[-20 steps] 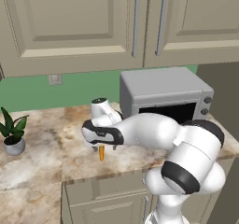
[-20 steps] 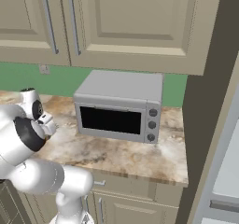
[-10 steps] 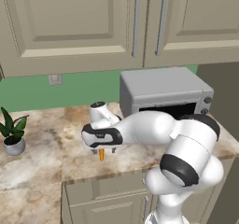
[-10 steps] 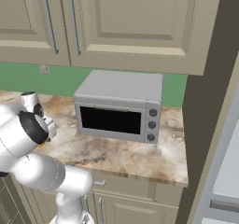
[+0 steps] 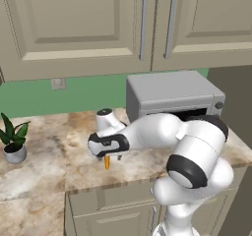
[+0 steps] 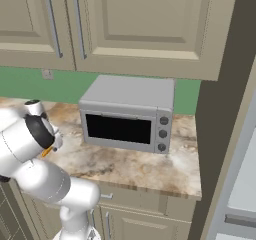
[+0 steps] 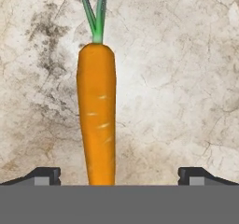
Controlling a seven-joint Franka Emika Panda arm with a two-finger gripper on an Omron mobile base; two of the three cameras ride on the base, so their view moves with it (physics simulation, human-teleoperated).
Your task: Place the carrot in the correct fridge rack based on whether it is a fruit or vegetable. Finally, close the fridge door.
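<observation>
Left base view: hovering low over the marble counter [image 5: 44, 181], gripper [image 5: 107, 157] pointing down at the carrot [image 5: 107, 163], orange tip showing just under the hand. Lying near the counter's front edge, left of the microwave [image 5: 172, 96], well apart from the plant [image 5: 14, 141].

Right base view: peeking out as a sliver of orange just under the arm's gripper, carrot [image 6: 46, 152] resting on the counter [image 6: 150, 169] left of the microwave [image 6: 127, 114]. Fingers hidden by the arm here.

Hand view: lying flat on the marble, carrot [image 7: 96, 120] running lengthwise up the frame, green top far, tapered end near. Standing wide apart, 2 fingertips [image 7: 44, 175], 1 on each side, touching nothing. Straddling the long axis crosswise, carrot sitting left of midway between them; judging a straight descent and squeeze as enough.
</observation>
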